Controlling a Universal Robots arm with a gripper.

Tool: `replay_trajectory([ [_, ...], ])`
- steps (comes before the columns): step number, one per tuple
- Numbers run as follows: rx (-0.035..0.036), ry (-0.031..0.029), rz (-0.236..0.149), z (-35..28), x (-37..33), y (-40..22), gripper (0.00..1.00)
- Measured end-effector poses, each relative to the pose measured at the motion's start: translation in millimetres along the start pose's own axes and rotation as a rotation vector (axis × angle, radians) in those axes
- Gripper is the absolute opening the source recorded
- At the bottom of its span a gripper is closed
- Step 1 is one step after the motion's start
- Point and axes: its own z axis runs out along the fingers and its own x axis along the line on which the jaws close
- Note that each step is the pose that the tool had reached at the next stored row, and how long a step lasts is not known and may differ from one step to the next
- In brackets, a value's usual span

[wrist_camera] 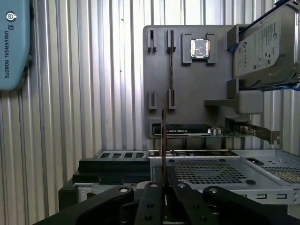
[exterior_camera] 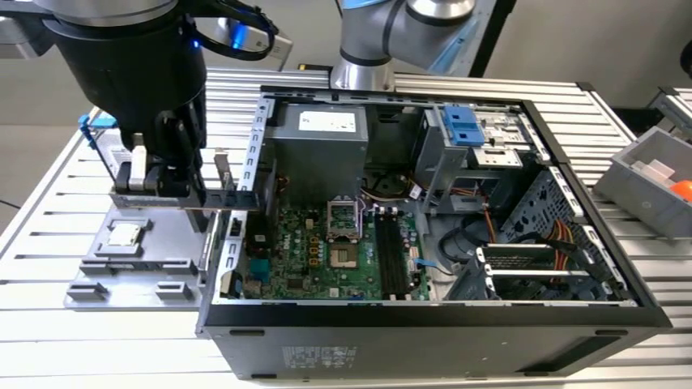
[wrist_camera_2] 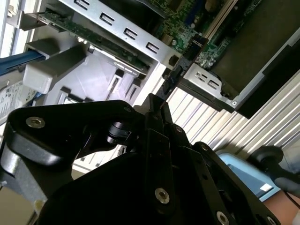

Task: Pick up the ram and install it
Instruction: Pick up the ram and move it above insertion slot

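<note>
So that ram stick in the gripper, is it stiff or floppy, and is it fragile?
Likely stiff: in the first wrist view the ram stands straight out from the gripper with no sag. Probably light, being so thin edge-on. Possibly fragile: such a thin board could crack if twisted.

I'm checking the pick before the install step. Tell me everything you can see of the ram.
The ram is a thin, long, narrow board, seen edge-on in the first wrist view as a dark brownish strip. It sticks out straight from between the fingers of the claw, which are shut on it. It is held over the grey parts holder, apparently touching nothing else, beside the open computer case. Its chips and contacts show in the exterior view.
</note>
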Motion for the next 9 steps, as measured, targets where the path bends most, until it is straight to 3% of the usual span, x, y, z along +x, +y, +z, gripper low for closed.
replay_trajectory([
  [5, 0.0001, -0.0001, 0.000, 0.0, -0.1, -4.0, 0.00],
  [7, 0.0000, -0.0001, 0.000, -0.1, -0.3, -9.8, 0.00],
  [9, 0.0000, 0.0000, 0.000, -0.1, -0.4, -11.5, 0.00],
])
